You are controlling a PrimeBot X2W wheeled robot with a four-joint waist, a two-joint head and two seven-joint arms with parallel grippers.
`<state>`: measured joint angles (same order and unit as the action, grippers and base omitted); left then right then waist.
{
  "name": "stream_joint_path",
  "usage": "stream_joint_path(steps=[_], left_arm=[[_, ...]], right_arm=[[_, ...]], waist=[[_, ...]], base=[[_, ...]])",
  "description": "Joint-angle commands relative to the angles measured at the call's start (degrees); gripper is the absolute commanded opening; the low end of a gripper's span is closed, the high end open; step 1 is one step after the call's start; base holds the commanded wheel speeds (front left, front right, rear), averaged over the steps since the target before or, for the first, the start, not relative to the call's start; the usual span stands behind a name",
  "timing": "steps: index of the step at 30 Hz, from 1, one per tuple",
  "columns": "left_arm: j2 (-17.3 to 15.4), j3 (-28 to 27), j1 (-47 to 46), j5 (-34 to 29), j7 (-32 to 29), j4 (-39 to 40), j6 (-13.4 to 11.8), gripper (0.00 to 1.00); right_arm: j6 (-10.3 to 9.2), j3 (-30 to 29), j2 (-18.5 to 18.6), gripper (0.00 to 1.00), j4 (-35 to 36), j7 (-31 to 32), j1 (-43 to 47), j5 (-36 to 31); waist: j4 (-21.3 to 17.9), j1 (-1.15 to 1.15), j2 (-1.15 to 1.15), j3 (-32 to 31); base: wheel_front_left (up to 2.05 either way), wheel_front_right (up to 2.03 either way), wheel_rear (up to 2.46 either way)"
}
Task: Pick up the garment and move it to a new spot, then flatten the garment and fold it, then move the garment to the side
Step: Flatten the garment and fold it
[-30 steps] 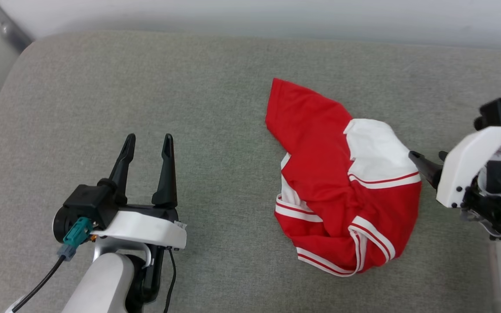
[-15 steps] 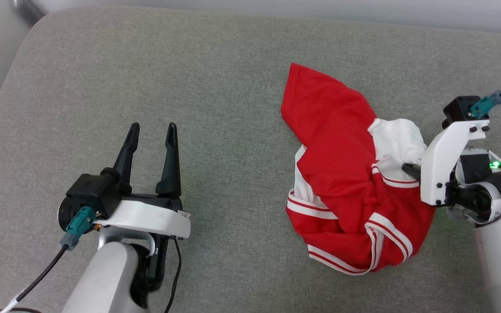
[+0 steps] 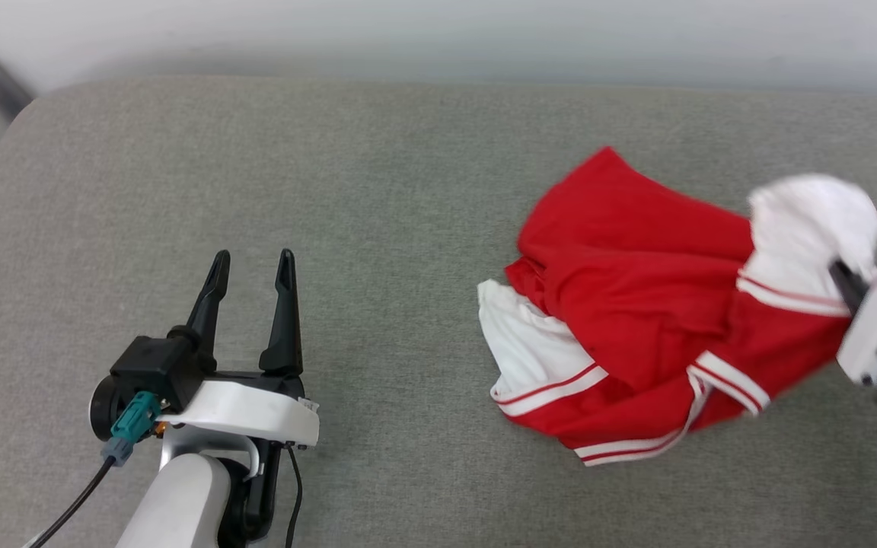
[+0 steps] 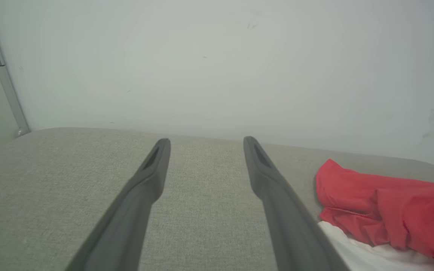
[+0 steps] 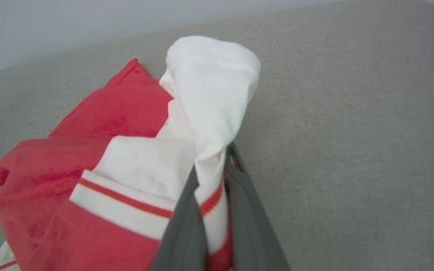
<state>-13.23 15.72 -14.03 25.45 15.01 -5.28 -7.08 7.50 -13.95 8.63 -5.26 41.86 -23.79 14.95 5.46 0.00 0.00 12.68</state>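
right tool [image 5: 214, 165] clamping garment [image 3: 636, 304], left tool [image 3: 252, 262] spread

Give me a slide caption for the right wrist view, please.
Right gripper pinching the T-shirt by its white sleeve on a grey cushion.

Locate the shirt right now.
Head view: the shirt lies bunched on the right half of the grey cushion, its white sleeve pinched in the right gripper at the right edge, clear of the left gripper at lower left.

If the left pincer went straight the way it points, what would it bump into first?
Probably the pale wall beyond the grey cushion. Ahead of the left pincer the way looks free; the garment lies off to its right.
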Motion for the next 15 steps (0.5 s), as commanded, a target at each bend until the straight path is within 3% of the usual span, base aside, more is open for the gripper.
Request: stream_joint_path(steps=[1, 8, 9, 10, 11, 15], left_arm=[[-0.3, -0.2, 0.7, -0.1, 0.2, 0.2, -0.3, 1.0], [-1.1, 0.2, 2.2, 0.0, -0.8, 0.7, -0.7, 1.0], [-1.2, 0.1, 2.4, 0.0, -0.9, 0.8, -0.8, 1.0], [-1.3, 0.1, 2.5, 0.1, -1.0, 0.9, -0.9, 1.0], [-1.4, 0.0, 2.7, 0.2, -1.2, 1.0, -1.1, 1.0], [-1.9, -0.1, 3.4, 0.4, -1.6, 1.2, -1.5, 1.0]], right_arm=[[-0.02, -2.4, -1.3, 0.0, 0.8, -0.3, 3.0, 0.0], [-0.02, -14.9, -5.5, 0.02, -0.2, -2.9, 17.3, 0.4], [-0.02, -15.7, -5.6, 0.15, -1.1, -3.3, 18.5, 0.6], [-0.02, -15.8, -5.7, 0.73, -2.6, -4.0, 19.6, 1.7], [-0.02, -15.7, -5.8, 1.0, -4.1, -5.2, 20.2, 2.9], [-0.02, -14.7, -5.7, 1.0, -6.6, -14.5, 20.2, 3.6]], waist=[[-1.4, 0.0, 0.0, -1.3], [-2.9, 0.0, 0.0, -2.6], [-3.0, 0.0, 0.0, -2.7], [-3.0, 0.0, 0.0, -2.8], [-3.1, 0.0, 0.0, -2.8], [-3.2, 0.0, 0.0, -3.4]], base=[[0.0, 0.0, 0.0], [0.0, 0.0, 0.0], [0.0, 0.0, 0.0], [0.0, 0.0, 0.0], [0.0, 0.0, 0.0], [0.0, 0.0, 0.0]])
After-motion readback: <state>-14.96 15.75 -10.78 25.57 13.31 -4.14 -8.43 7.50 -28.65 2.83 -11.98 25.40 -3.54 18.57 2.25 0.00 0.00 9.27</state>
